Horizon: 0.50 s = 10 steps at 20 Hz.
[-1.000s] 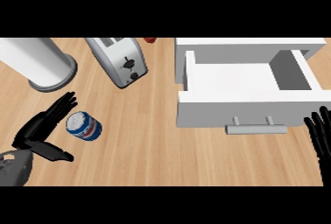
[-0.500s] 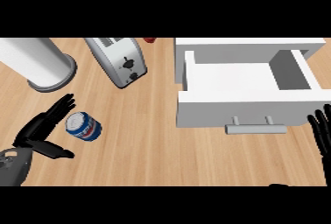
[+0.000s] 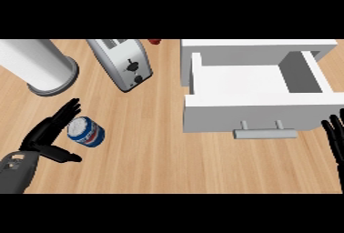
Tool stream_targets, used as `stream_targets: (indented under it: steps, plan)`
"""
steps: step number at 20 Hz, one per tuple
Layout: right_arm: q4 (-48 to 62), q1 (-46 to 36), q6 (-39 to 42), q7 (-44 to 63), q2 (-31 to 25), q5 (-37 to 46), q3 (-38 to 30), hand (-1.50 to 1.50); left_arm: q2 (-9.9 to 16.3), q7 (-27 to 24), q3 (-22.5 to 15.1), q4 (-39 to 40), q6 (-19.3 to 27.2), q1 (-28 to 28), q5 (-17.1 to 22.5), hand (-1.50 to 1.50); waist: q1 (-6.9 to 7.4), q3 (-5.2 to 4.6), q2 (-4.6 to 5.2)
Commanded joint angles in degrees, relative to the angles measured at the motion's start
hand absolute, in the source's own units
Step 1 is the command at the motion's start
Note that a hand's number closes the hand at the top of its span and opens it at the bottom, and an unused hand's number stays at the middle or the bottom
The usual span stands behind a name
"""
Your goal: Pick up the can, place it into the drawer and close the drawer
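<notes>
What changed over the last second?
Very little: the right hand slid slightly further out at the view's right edge, open. The left hand stays open around the can, not gripping. The drawer stays open, toaster unmoved.

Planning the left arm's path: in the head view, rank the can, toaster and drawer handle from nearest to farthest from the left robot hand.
1. Can, right beside the left robot hand.
2. Toaster, up the counter, toward the far edge.
3. Drawer handle, across the counter on the right.
</notes>
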Motion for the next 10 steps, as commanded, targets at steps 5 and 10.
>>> stream_targets:
  steps: [5, 10]
  plan:
    - [0.3, 1.5, 0.3, -1.7, 1.2, 0.6, 0.1, -1.50, -0.6, -7.5, -0.6, 4.8, -3.3, -1.2, -0.7, -1.50, -0.07, -0.01, 0.04]
    - [-2.0, 0.7, 0.4, 1.4, 0.4, -0.4, -0.3, -1.50, -3.6, -6.0, -0.9, 5.5, -0.8, -3.4, -0.6, -1.50, -0.09, 0.00, 0.01]
